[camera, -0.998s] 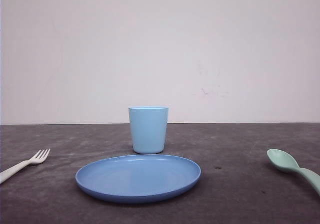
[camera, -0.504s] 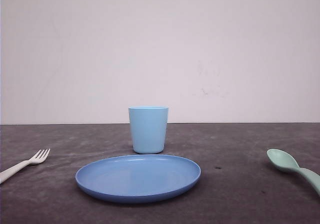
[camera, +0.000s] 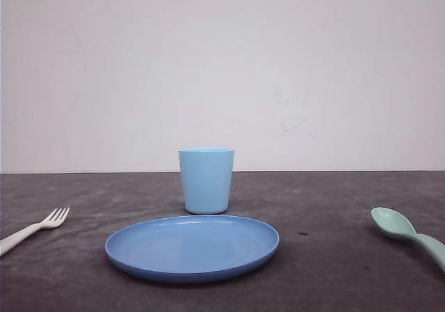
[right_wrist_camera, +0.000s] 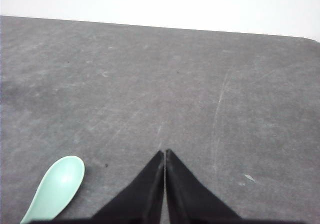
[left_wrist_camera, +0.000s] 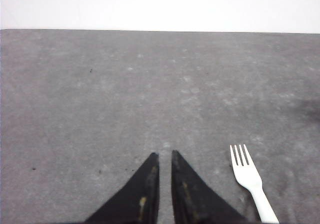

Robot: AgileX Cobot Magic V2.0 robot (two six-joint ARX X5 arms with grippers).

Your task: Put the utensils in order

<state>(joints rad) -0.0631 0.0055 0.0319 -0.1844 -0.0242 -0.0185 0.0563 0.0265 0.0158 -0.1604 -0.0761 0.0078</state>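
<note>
White fork [camera: 35, 227] left of blue plate [camera: 192, 247]; mint spoon [camera: 407, 232] right; left gripper [left_wrist_camera: 164, 156] and right gripper [right_wrist_camera: 164, 152] jaws clenched, empty.

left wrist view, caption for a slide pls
Shut left gripper poised above the grey table, white fork lying beside it.

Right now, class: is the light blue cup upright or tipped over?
Upright: the cup stands on its base behind the plate, open rim up.

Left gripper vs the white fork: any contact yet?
Apart. The left wrist view shows bare table between the left gripper tips and the white fork, which lies flat beside them.
</note>
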